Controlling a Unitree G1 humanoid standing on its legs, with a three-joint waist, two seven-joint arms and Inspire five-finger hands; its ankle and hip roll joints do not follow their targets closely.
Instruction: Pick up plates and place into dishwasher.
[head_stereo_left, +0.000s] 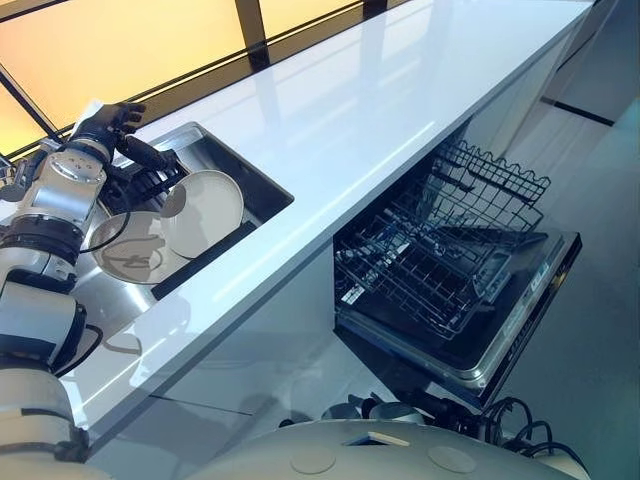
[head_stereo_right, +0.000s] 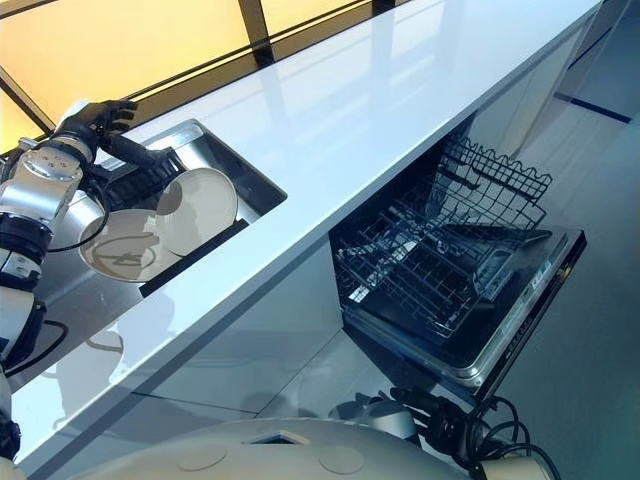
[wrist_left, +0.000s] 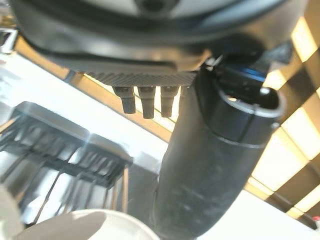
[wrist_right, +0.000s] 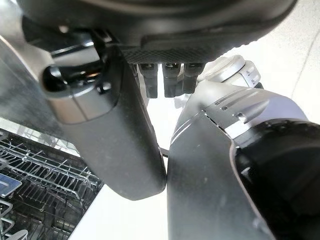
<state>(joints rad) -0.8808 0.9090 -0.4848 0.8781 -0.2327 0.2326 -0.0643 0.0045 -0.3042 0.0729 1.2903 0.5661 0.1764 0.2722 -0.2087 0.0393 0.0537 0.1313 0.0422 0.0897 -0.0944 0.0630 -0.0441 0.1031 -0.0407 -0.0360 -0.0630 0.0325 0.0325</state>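
Item: plates, two, pale and glazed, both in the sink (head_stereo_left: 262, 190) at the left end of the white countertop (head_stereo_left: 380, 110); leaning plate (head_stereo_left: 205, 208) stands tilted, apparently propped by the dark drying rack (head_stereo_left: 150, 185) behind it; flat plate (head_stereo_left: 128, 255) lies just beside it on the sink floor, rims close or touching (cannot tell which).

Left hand (head_stereo_left: 108, 122): poised over the back of the sink above the drying rack, fingers loose and spread, holding nothing, apart from both plates.

Right hand (wrist_right: 110, 135): hanging low beside the dishwasher, fingers relaxed, empty.

Destination: dishwasher (head_stereo_left: 520, 320), door dropped flat, lower rack (head_stereo_left: 440, 260) pulled out with its tines bare.

Handling, as judged: rigid and moderately heavy; glaze likely slick, more so if wet; brittle against the steel; the leaning plate offers the better hold, thumb on one face and fingers on the other across its raised upper rim; the flat plate would first need tipping to free an edge.

Status: no plate lifted yet.
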